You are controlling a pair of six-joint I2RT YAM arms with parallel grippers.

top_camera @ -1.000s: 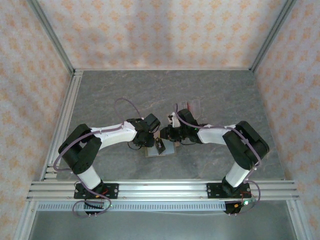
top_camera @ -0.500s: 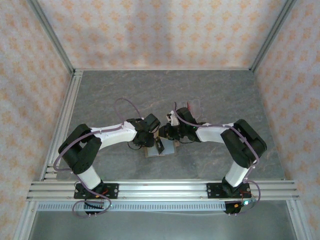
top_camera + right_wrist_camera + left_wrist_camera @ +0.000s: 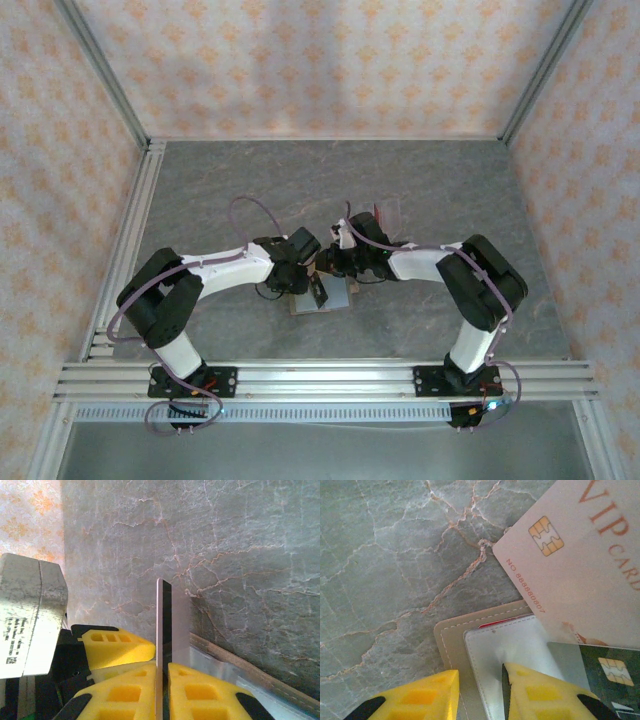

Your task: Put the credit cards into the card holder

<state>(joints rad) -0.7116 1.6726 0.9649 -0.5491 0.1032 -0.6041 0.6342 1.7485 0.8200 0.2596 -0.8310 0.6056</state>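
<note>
On the grey marble table point(image 3: 430, 180), the left gripper point(image 3: 479, 692) pins the open card holder point(image 3: 451, 635) while the right gripper point(image 3: 162, 690) clamps a card point(image 3: 165, 625) edge-on above it, probably needing careful lowering into a slot.

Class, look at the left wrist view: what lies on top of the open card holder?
A pale VIP card and a dark card overlap the holder. A red edge peeks from its slot; the rest is covered.

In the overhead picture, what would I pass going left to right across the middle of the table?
Left arm's elbow → left end effector → wallet → right end effector → right arm's elbow.
</note>
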